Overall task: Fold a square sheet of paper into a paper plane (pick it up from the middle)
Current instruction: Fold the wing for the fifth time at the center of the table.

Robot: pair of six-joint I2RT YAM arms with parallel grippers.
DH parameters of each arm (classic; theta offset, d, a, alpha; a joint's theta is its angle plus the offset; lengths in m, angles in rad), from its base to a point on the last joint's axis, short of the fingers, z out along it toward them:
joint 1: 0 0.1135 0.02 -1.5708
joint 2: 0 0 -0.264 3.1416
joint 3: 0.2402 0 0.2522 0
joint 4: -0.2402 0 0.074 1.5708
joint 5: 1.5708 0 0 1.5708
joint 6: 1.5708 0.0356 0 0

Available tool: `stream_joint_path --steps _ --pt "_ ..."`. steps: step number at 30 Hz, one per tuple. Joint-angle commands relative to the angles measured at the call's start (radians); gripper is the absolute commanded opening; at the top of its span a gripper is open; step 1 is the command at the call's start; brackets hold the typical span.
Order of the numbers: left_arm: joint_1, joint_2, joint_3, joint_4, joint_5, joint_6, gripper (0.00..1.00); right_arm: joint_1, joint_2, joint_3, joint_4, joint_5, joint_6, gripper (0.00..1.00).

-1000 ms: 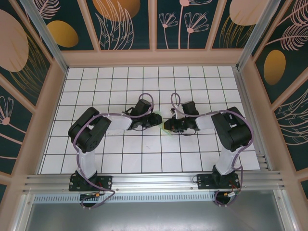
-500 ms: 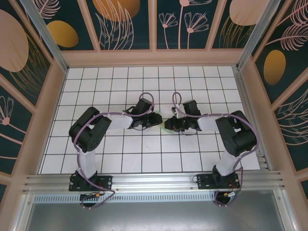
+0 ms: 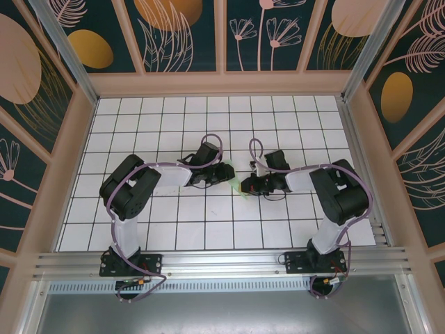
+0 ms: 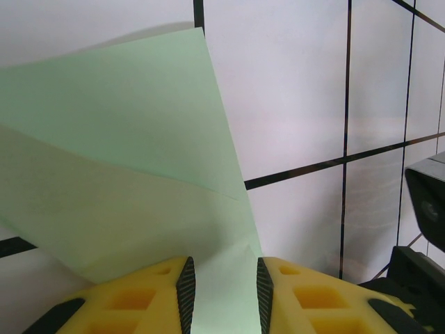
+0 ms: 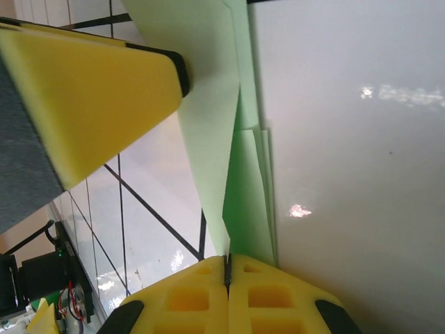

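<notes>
Right claw: the right gripper (image 5: 228, 264) has its jaws pressed together, with a layered edge of the sheet of paper (image 5: 208, 111) nipped in the seam between them
Left claw: the left gripper (image 4: 224, 275) has its jaws a little apart and the sheet runs up through the gap; no squeeze shows, so it is judged to straddle the paper, not clamp it
Claw spacing: the two are close together, tip towards tip; one left finger (image 5: 90, 83) lies just beside the paper in the right wrist view
Paper: pale mint and partly folded, with one flap lying over another along a slanting crease in the left wrist view, and several stacked edges in the right wrist view
Location: low over the white gridded table (image 3: 208, 223), near its middle, between the two claws
Change: over the last second the right gripper has drifted slightly towards the near edge, while the left has held its place; a little more green now shows between them from above
Meaning: judged to be the right claw drawing a fold line taut while the left steadies the paper
Progress: no dart shape yet; folds remain to be made
Risk: thin paper could tear or slip at the pinch
</notes>
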Motion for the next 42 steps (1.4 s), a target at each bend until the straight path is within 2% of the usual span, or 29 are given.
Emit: stream_joint_path --steps 1,9,16,22,24,28,32,36,42 --pt "0.01 0.064 -0.006 -0.078 -0.099 0.028 0.33 0.008 0.003 -0.013 -0.029 0.009 0.008 0.03" --pt "0.011 0.064 -0.007 -0.079 -0.102 0.031 0.34 0.009 -0.072 -0.04 -0.065 -0.017 0.004 0.1" --pt "0.01 0.064 -0.006 -0.078 -0.102 0.033 0.34 0.011 -0.058 -0.081 -0.067 0.023 0.005 0.1" --pt "0.01 0.064 -0.007 -0.079 -0.105 0.034 0.34 0.015 -0.049 -0.085 -0.073 0.043 -0.002 0.02" --pt "0.011 0.064 -0.007 -0.079 -0.105 0.034 0.34 0.016 -0.066 -0.08 -0.087 0.046 -0.002 0.02" --pt "0.01 0.064 -0.007 -0.082 -0.106 0.032 0.34 0.021 -0.138 -0.072 -0.117 0.061 -0.001 0.1" --pt "0.01 0.066 -0.004 -0.091 -0.114 0.029 0.34 0.037 -0.22 -0.05 -0.16 0.127 -0.004 0.15" --pt "0.01 0.069 0.003 -0.105 -0.126 0.023 0.33 0.086 -0.256 -0.004 -0.207 0.243 -0.008 0.17" --pt "0.01 0.082 0.023 -0.144 -0.149 0.023 0.32 0.176 -0.193 0.081 -0.22 0.323 -0.004 0.16"
